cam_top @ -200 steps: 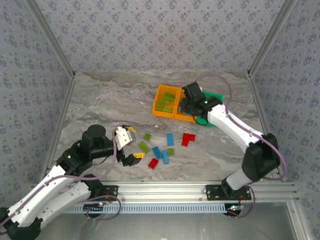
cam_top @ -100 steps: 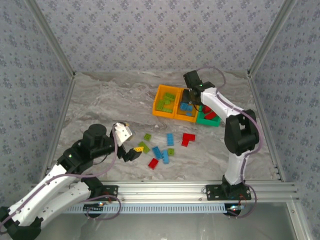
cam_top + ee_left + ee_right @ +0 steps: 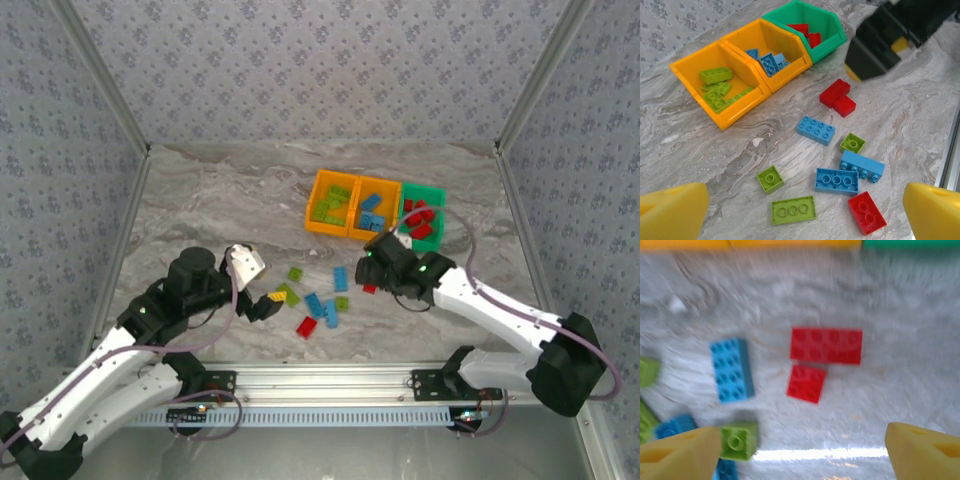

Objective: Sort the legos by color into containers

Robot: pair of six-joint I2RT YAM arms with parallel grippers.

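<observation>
Loose legos lie in the middle of the table: lime green (image 3: 295,273), light blue (image 3: 341,279) and red (image 3: 306,327). Three containers stand in a row behind them: an orange bin (image 3: 322,180) with green bricks, an orange bin (image 3: 384,185) with blue bricks, and a green bin (image 3: 436,192) with red ones. My left gripper (image 3: 262,285) hangs open just left of the pile, over a flat green brick (image 3: 793,209). My right gripper (image 3: 374,268) is open low over two red bricks (image 3: 826,345), with nothing between its fingers (image 3: 925,450).
The right wrist view is blurred by motion. An aluminium rail (image 3: 330,380) runs along the near table edge, and patterned walls (image 3: 300,70) close off the back and sides. Bare marble (image 3: 210,200) stretches left of the bins.
My right arm has swung from over the bins back down to the loose bricks, and its jaws have opened. The left arm has barely shifted.
</observation>
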